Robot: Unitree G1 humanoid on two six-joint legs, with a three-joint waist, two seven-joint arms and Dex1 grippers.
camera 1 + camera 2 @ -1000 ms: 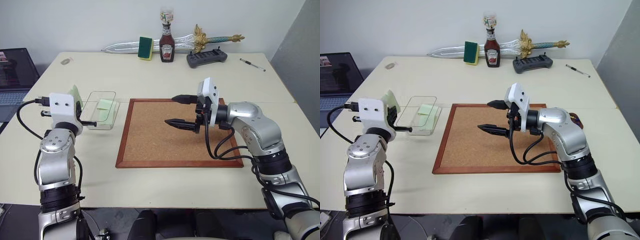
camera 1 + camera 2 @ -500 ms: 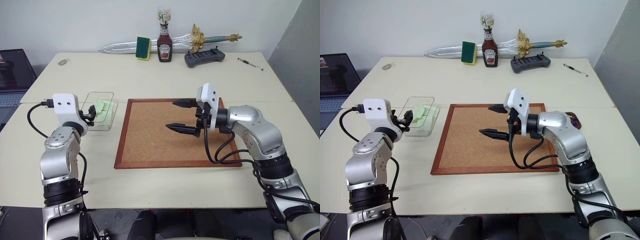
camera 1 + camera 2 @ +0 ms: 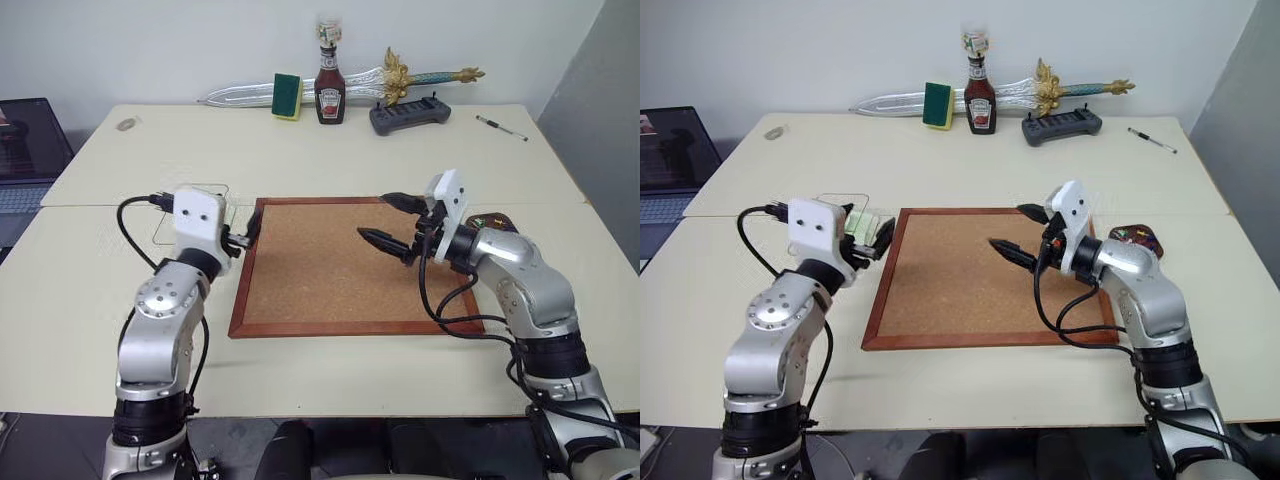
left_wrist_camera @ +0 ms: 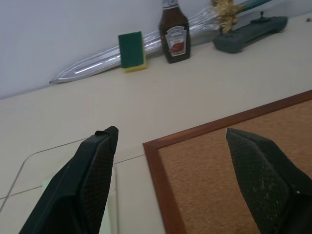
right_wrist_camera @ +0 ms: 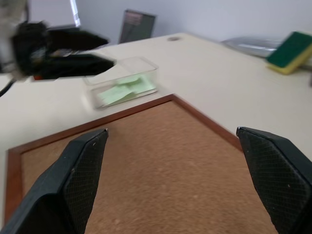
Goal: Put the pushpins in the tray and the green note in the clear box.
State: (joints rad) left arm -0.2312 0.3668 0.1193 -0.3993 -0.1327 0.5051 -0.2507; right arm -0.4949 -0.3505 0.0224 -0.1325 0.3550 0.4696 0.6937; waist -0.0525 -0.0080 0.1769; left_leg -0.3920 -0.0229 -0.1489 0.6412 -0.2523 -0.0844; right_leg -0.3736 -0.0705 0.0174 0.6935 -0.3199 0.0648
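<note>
The green note (image 5: 122, 90) lies inside the clear box (image 5: 141, 66) at the table's left, partly hidden behind my left arm in the eye views. My left gripper (image 3: 243, 233) is open and empty, level, just right of the box at the corkboard's (image 3: 340, 265) left frame. My right gripper (image 3: 374, 217) hovers open and empty over the corkboard's right half, pointing left. The maroon tray (image 3: 1137, 238) sits behind the right wrist off the board's right edge, with small coloured pushpins (image 3: 1125, 234) in it.
Along the back edge stand a green sponge (image 3: 289, 95), a ketchup bottle (image 3: 329, 95), a toy sword (image 3: 240, 95) and a dark grey holder (image 3: 410, 115). A pen (image 3: 500, 127) lies at the back right. A laptop (image 3: 25, 150) is at far left.
My left gripper has opened, left the green note in the clear box, and swung right to the corkboard's edge. My right gripper has drifted right, still open.
</note>
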